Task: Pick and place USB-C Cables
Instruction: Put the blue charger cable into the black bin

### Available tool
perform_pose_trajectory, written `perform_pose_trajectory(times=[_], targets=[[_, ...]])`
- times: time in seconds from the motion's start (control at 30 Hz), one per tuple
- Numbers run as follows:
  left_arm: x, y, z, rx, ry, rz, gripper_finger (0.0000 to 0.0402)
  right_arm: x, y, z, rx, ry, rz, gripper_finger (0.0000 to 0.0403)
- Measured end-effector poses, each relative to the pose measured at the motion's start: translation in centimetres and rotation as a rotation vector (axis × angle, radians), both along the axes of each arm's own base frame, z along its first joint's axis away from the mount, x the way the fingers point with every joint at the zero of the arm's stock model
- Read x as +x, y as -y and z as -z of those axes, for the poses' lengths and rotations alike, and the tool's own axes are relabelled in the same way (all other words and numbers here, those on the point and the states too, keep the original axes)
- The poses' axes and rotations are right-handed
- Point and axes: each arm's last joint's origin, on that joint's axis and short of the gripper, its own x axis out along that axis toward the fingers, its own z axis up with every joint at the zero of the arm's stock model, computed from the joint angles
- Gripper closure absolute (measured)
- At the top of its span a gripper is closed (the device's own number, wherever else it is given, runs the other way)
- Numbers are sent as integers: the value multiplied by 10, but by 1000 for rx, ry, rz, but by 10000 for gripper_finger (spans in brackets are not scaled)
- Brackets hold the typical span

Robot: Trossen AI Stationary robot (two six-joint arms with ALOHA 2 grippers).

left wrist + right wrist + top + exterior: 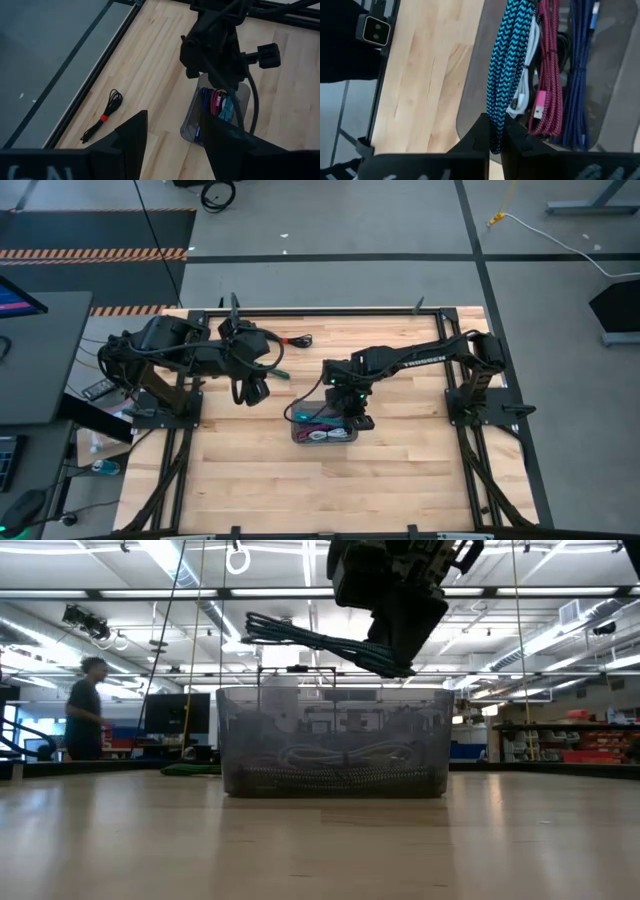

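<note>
My right gripper (pixel 352 418) hangs over the translucent grey tray (pixel 335 740), shut on a coiled teal cable (pixel 310 640). In the right wrist view the tray (pixel 615 100) holds white (pixel 527 75), maroon (pixel 547 75) and purple (pixel 577 75) cables lying on its floor. A black cable with a red tie (pixel 102 120) lies flat on the table near the far edge (pixel 290 340). A green cable (pixel 280 372) lies on the table beside my left gripper (pixel 252 392), which is open (pixel 172 135) and holds nothing. My right gripper (pixel 494 132) pinches the teal cable coil near one end (pixel 495 120) between its two fingers, several strands together. The fingers (pixel 400 655) come from above, pointing down. The coil is lifted clear above the tray's rim and sticks out roughly level toward the table's left (pixel 300 412).
The tray sits mid-table (pixel 325 430). Bare wood lies on the table's near half (pixel 330 490). Dark frame rails (pixel 330 310) edge the table. A person (pixel 85 710) stands in the room beyond the table.
</note>
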Motion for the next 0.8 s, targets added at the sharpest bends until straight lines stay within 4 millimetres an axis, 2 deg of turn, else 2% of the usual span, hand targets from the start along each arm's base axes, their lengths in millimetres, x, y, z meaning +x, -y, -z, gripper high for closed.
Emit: perform_pose_trajectory(times=[0.27,0.6,0.8], targets=[[0,0,0,0,0,0,216,-5,5,3,-138,-61,46,385],[0,0,0,0,-1,0,216,-5,4,2,-88,-58,34,384],[0,0,0,0,0,0,216,-5,-1,2,-100,-59,32,315]])
